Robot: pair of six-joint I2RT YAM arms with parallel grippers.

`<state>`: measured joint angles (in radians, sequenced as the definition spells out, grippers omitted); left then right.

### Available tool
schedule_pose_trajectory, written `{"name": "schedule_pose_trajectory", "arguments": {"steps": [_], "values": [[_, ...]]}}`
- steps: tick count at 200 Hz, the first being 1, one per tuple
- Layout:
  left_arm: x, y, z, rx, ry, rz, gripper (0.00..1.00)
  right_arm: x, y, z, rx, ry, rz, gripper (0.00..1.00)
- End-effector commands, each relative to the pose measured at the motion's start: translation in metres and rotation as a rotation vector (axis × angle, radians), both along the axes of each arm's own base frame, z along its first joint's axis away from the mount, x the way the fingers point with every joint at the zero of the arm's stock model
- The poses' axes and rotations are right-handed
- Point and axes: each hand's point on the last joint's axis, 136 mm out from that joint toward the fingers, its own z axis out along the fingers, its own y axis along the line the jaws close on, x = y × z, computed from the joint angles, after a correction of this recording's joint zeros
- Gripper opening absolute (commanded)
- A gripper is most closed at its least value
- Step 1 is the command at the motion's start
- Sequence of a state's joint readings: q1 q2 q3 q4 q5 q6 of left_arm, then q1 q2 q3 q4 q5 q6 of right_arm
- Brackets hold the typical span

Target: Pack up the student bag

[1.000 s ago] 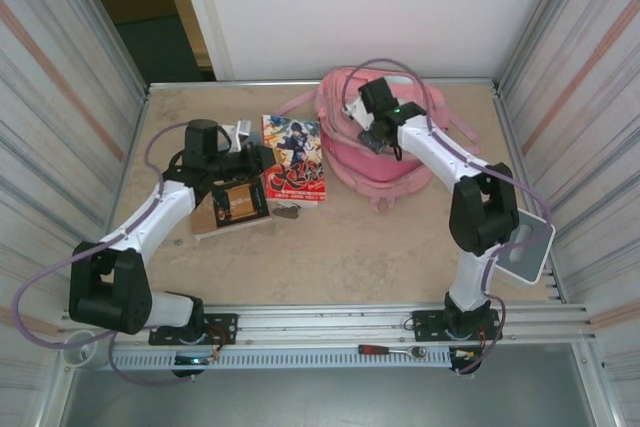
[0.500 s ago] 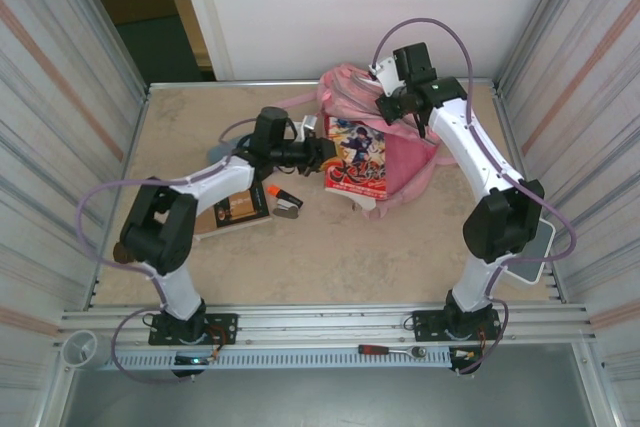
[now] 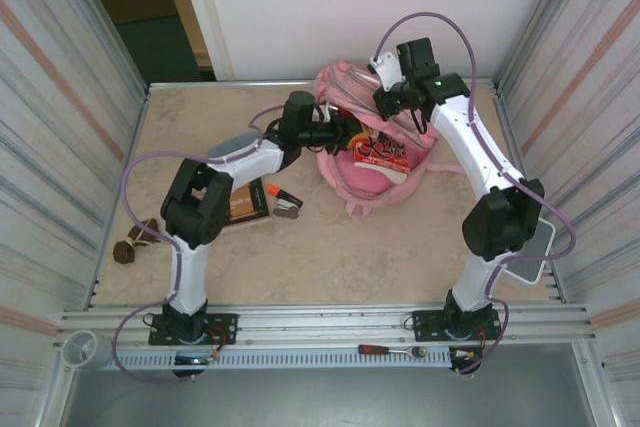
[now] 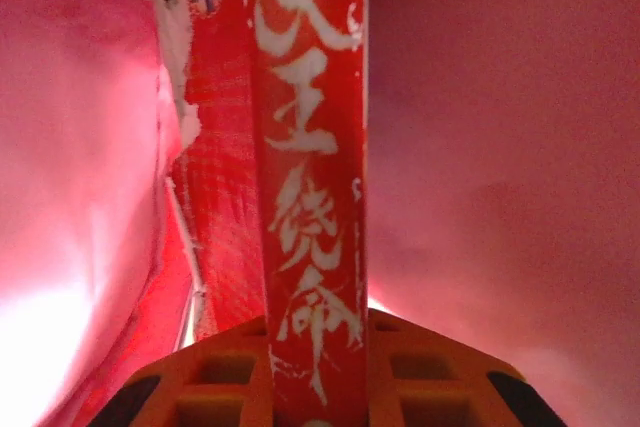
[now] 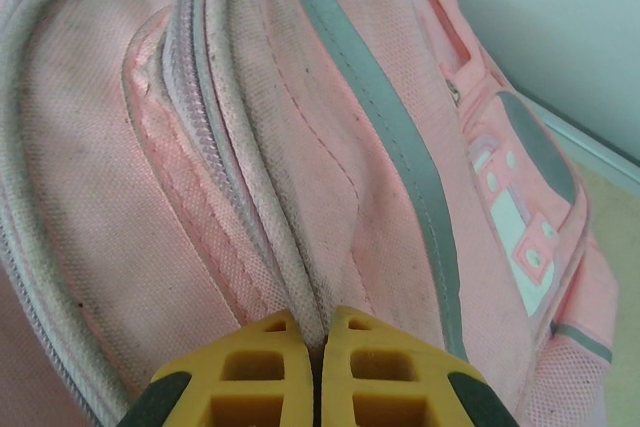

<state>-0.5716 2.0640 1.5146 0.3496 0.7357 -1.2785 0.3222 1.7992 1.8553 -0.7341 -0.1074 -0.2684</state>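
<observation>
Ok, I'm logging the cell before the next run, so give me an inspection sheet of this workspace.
Surface: beige table, nothing spilled.
Job's things: pink student bag at the far edge; comic book partly inside.
Clutter: brown notebook, dark stapler-like item, brown object at left.
Claws: left claw shut on the book; right claw shut on the bag's rim.
Cables: purple cables loop over both arms.
Surroundings: striped, curtain-like side walls.

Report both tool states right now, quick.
Left tool: closed on the red book, inside the student bag.
Right tool: closed, pinching the student bag's zip edge.
</observation>
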Motion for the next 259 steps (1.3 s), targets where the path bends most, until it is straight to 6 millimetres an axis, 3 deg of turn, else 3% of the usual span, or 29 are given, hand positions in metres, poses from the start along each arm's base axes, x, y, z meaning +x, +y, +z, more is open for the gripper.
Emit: {"name": "schedule_pose_trajectory", "arguments": {"steps": [1, 48, 53, 87, 110, 131, 159, 186, 224, 259], "values": [[0.023, -0.011, 0.029, -0.053, -0.179, 0.04, 0.0, 0.007, 0.021, 0.06, 0.14, -0.147, 0.06, 0.0], [0.07, -0.017, -0.006, 0.047, -0.311, 0.137, 0.0, -0.003, 0.022, 0.064, 0.173, -0.145, 0.096, 0.0], [0.074, -0.018, -0.01, 0.059, -0.325, 0.15, 0.0, -0.005, 0.021, 0.051, 0.167, -0.116, 0.094, 0.0], [0.105, -0.011, -0.024, 0.111, -0.387, 0.212, 0.05, -0.013, 0.017, 0.047, 0.171, -0.105, 0.094, 0.0], [0.115, -0.002, -0.034, 0.166, -0.373, 0.233, 0.07, -0.017, 0.013, 0.043, 0.178, -0.097, 0.085, 0.0], [0.114, 0.01, -0.051, 0.268, -0.333, 0.259, 0.16, -0.016, 0.008, 0.038, 0.181, -0.092, 0.066, 0.0], [0.101, 0.016, -0.052, 0.295, -0.31, 0.227, 0.39, -0.011, 0.0, 0.03, 0.187, -0.076, 0.028, 0.0], [0.074, 0.018, -0.033, 0.245, -0.313, 0.154, 0.57, -0.004, -0.012, 0.022, 0.206, -0.056, -0.021, 0.0], [0.02, 0.035, -0.005, 0.206, -0.333, 0.055, 0.66, -0.001, -0.012, 0.008, 0.242, -0.022, -0.03, 0.0], [-0.035, 0.082, -0.015, 0.315, -0.311, 0.013, 0.69, -0.008, -0.011, -0.03, 0.246, 0.076, -0.044, 0.0]]}}
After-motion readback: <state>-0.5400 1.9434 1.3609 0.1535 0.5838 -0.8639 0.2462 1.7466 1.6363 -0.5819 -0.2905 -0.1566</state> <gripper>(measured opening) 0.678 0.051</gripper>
